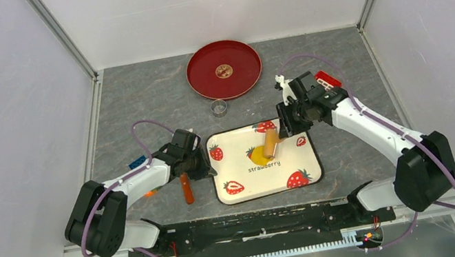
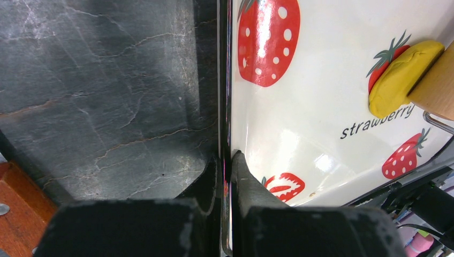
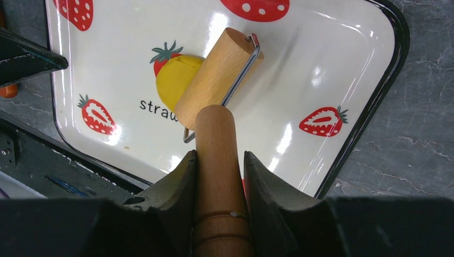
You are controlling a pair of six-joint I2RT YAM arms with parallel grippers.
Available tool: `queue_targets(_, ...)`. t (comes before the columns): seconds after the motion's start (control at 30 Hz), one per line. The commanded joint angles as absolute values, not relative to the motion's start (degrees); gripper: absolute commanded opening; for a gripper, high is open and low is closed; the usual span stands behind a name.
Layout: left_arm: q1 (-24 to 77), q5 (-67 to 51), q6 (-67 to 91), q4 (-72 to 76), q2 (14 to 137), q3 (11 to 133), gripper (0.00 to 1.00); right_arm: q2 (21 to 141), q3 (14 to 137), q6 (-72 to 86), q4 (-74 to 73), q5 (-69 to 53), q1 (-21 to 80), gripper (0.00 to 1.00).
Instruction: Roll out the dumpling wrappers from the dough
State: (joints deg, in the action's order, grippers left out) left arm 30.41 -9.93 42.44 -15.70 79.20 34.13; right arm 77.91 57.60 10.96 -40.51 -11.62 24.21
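My left gripper [image 2: 226, 160] is pinched tight on the left rim of the strawberry tray [image 1: 239, 161], and an orange-handled tool [image 1: 186, 188] lies just beside it. My right gripper [image 3: 219, 160] clamps the handle of the wooden roller [image 3: 217, 80], whose head rests on the yellow dough [image 3: 172, 80] in the tray. Farther back there's a small metal ring [image 1: 219, 107], then the empty red plate [image 1: 207, 84].

The left gripper [image 2: 226, 160] is pinching the black rim of the strawberry tray [image 2: 300, 128] between closed jaws, with the grey marbled table [image 2: 107, 91] lying to one side and the yellow dough [image 2: 399, 80] sitting on the tray, pressing against a wooden roller [image 2: 436, 88].
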Motion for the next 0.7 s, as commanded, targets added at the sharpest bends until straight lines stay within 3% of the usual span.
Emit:
queue_targets(0.0, 30.50, -1.98, 42.01, -20.39, 81.03, 32.46, 0.02, 81.26, 51.54, 4.80, -56.71, 4.66, 22.81, 0.00)
queue_targets(0.67, 30.52, -1.93, 42.01, -20.48, 81.14, 32.69, 0.02, 79.26, 48.01, 6.13, -56.52, 7.03, 22.15, 0.00)
